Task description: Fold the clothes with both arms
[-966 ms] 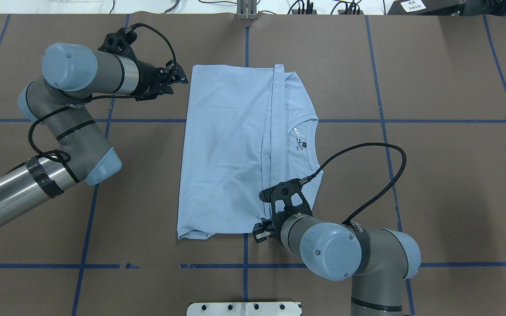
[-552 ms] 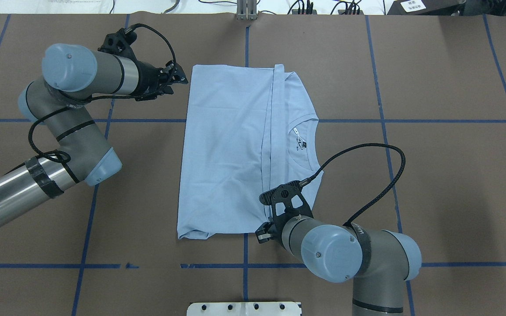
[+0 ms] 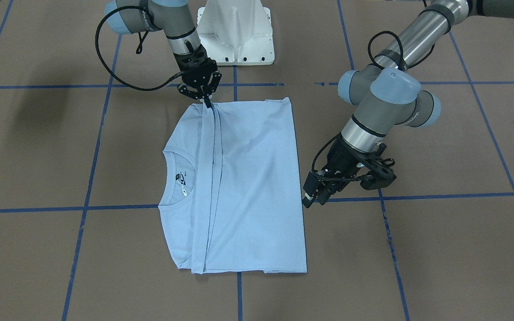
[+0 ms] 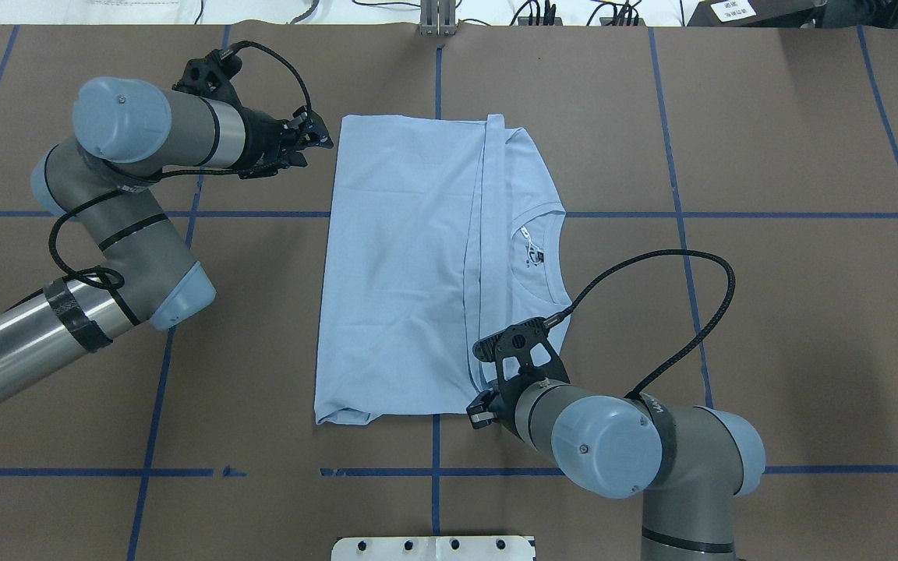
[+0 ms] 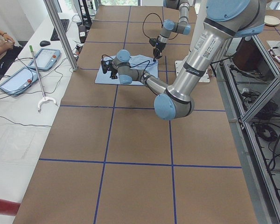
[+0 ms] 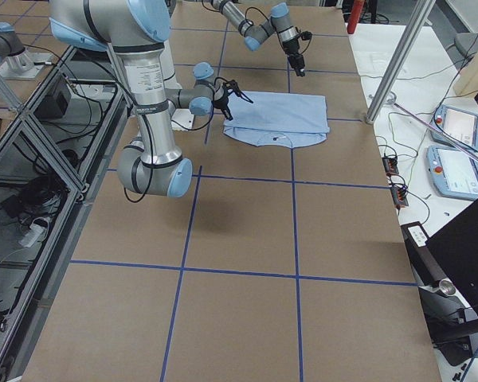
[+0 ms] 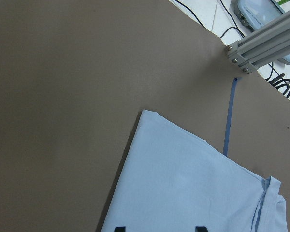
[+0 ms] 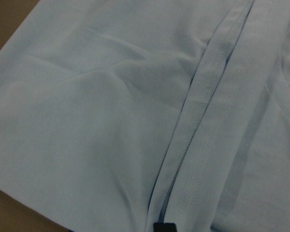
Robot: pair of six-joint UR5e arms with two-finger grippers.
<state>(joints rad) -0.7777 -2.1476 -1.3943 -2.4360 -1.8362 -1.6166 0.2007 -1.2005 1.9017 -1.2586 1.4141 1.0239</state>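
Observation:
The light blue T-shirt (image 4: 402, 265) lies flat on the brown table, folded into a rectangle, its collar (image 4: 546, 249) and dark neck label toward the overhead view's right. A hem strip (image 4: 480, 234) runs across it. My right gripper (image 4: 482, 405) is at the shirt's near edge and is shut on the end of that strip, as the front view (image 3: 207, 105) and right wrist view (image 8: 164, 226) show. My left gripper (image 4: 324, 142) is open and empty, just beside the shirt's far left corner. Its two fingertips (image 7: 118, 228) stand apart above the shirt's edge (image 7: 193, 188).
The white pedestal base (image 3: 234, 35) stands at the robot's side of the table. Blue tape lines (image 4: 675, 156) grid the brown surface. An aluminium post (image 7: 261, 46) and cables sit past the far edge. An operator (image 5: 0, 42) sits beyond the table's far edge.
My right arm has shifted a little to the right and toward the near edge, still at the hem strip. My left arm and the shirt have barely moved.

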